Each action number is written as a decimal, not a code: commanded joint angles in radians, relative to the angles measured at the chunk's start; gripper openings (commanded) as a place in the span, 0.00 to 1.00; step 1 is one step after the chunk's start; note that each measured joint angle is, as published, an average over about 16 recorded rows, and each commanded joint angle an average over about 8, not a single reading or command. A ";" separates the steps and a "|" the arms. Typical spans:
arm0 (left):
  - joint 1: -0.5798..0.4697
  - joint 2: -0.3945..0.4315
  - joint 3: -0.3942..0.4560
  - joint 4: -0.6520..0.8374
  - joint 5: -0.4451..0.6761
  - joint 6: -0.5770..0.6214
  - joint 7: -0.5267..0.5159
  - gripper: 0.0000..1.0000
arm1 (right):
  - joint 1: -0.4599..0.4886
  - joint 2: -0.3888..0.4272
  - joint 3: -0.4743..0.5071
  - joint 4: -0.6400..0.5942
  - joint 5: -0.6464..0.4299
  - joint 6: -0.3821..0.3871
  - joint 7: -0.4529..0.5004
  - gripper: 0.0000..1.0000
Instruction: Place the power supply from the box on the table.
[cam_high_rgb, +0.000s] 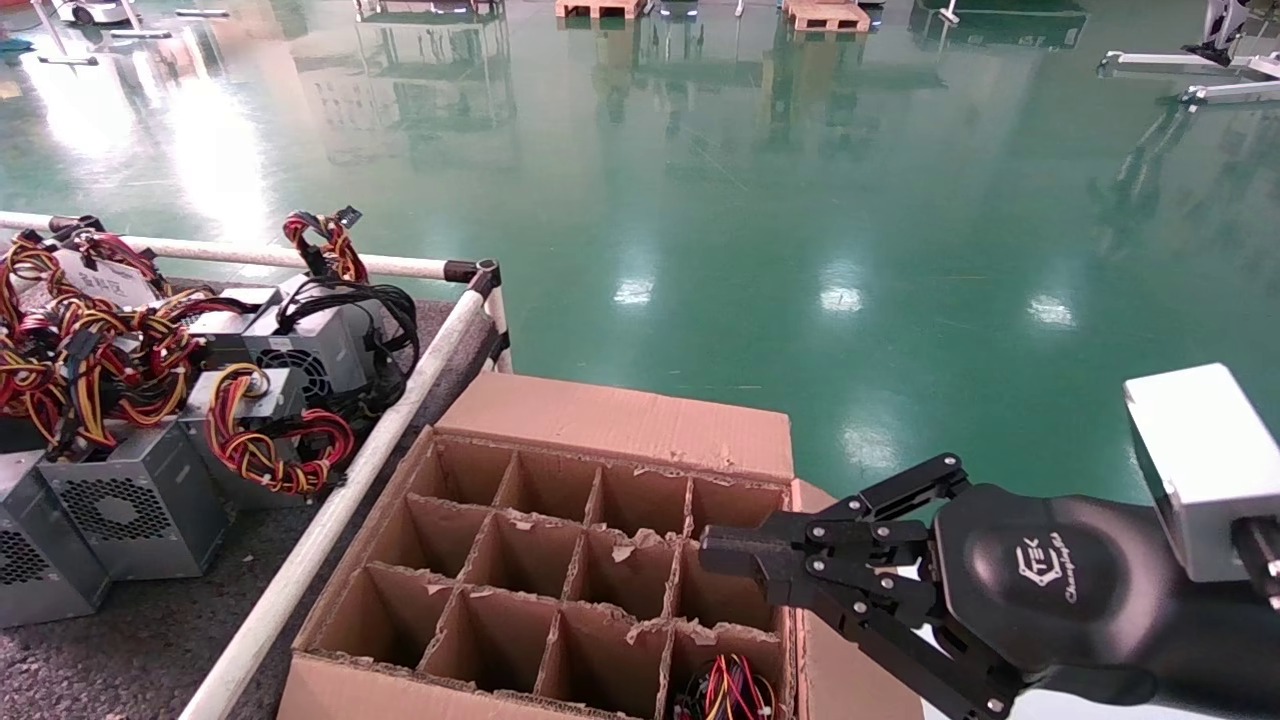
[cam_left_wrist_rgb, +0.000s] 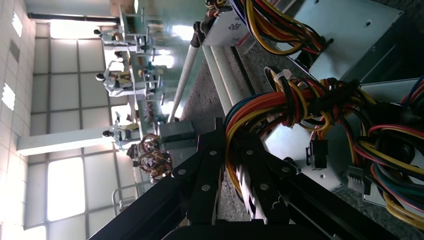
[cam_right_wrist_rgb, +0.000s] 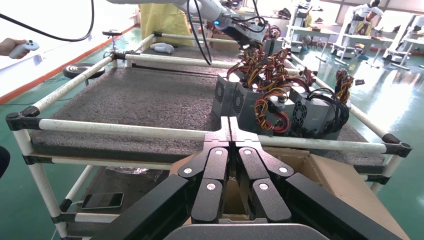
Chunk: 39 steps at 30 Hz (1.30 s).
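Place: a factory hall or robot test floor — large, open, industrial.
Floor (cam_high_rgb: 800, 200): glossy green poured coating, mirroring ceiling lights.
Pallets (cam_high_rgb: 825, 14): wooden, standing far across the hall.
Bench (cam_right_wrist_rgb: 130, 95): grey felt top framed in white tubes with black joints — shop-built.
Stock: power supplies (cam_high_rgb: 130, 400) massed on the bench; a divided carton (cam_high_rgb: 560, 560) beside it.
Background: more tube-frame stations (cam_right_wrist_rgb: 360, 25), perhaps with other robots, under tall windows (cam_left_wrist_rgb: 65, 190).
Person: a hand with a controller (cam_right_wrist_rgb: 20, 47) at the edge.
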 joint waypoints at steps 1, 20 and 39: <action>0.003 -0.001 0.001 -0.001 0.001 0.000 -0.006 1.00 | 0.000 0.000 0.000 0.000 0.000 0.000 0.000 0.00; -0.004 -0.001 0.038 -0.017 0.042 -0.001 -0.037 1.00 | 0.000 0.000 0.000 0.000 0.000 0.000 0.000 0.00; -0.021 0.002 0.094 -0.009 0.103 0.040 -0.077 1.00 | 0.000 0.000 0.000 0.000 0.000 0.000 0.000 0.00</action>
